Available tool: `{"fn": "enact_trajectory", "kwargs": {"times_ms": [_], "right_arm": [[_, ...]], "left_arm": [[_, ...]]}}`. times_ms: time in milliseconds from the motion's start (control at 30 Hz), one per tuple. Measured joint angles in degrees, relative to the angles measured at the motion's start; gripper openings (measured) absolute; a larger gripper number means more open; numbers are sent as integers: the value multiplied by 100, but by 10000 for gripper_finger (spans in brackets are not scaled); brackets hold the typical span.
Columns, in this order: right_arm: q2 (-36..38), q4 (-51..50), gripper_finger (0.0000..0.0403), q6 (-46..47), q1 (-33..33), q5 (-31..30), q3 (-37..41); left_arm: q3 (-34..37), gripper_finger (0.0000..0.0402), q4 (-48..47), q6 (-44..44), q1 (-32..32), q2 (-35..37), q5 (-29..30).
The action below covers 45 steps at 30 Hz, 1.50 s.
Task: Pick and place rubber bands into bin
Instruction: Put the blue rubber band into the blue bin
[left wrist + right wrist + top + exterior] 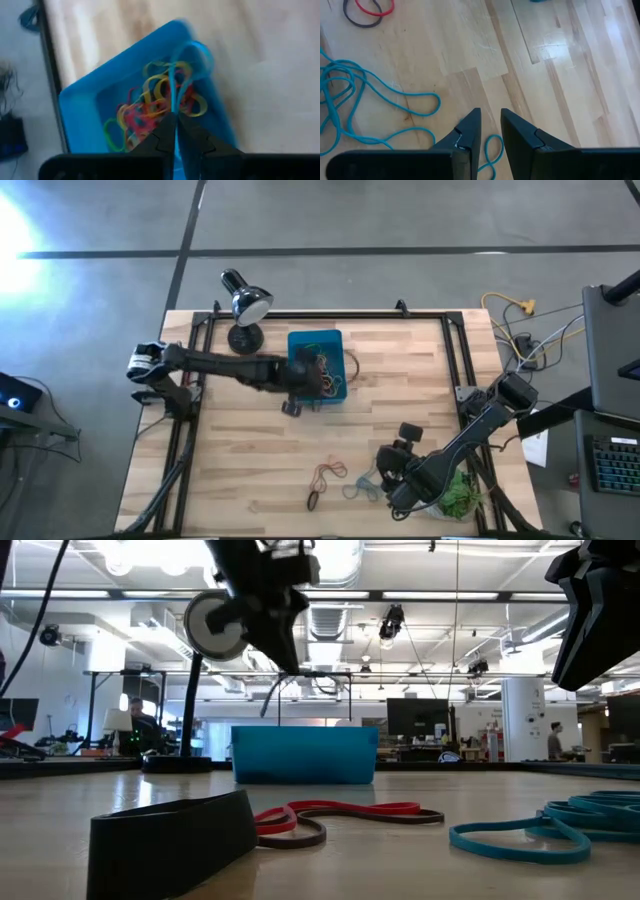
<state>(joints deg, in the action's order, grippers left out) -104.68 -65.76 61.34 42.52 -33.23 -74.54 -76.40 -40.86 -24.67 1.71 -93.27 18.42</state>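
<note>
Black rubber band (170, 840) lies nearest on the counter (250, 470), with red (340, 810) and blue bands (540, 830) beside it. Left hand (175, 127), over the teal bin (300, 345), is clamped on a blue band (187, 65). Right hand (490, 132), fingers slightly apart, holds nothing, well apart from the bin.

Pale wood table (250, 450), planked and lightly glossy, catching a light glare in the right wrist view. Smooth teal plastic bin (299, 345) holding matt rubber bands (150, 107) in yellow, red and green. More thin rubber loops in blue (350, 100), red (345, 810) and brown lying on the planks. A wide black band (170, 835), matt. Black lamp (243, 300) with a shiny metal-look shade. Dark matt fingers (520, 137).
</note>
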Motion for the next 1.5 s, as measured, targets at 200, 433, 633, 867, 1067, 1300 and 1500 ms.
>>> {"fn": "enact_trajectory", "kwargs": {"times_ms": [200, 433, 633, 867, 1067, 1300, 1500], "right_arm": [[0, 16, 68, 11, 0, 0, 0], [0, 23, 68, 13, 0, 0, 0], [0, 31, 68, 15, 0, -39, 2], [0, 30, 68, -2, 0, -144, 11], [0, 26, 68, -23, 0, -149, 11], [0, 44, 68, -429, -89, -308, 11], [0, 106, 68, -1126, -654, 727, 15]], "left_arm": [[15, 0, 39, -285, -806, -228, -101], [17, 0, 325, -429, -1381, -536, -637], [26, 0, 504, -473, -1485, -728, -643], [11, 19, 633, -592, -1492, -773, -641], [-7, 77, 680, -590, -1527, -777, -630], [-55, 104, 465, -568, -1512, -653, -620], [-51, 105, -187, -114, -1472, -82, -619]]}}
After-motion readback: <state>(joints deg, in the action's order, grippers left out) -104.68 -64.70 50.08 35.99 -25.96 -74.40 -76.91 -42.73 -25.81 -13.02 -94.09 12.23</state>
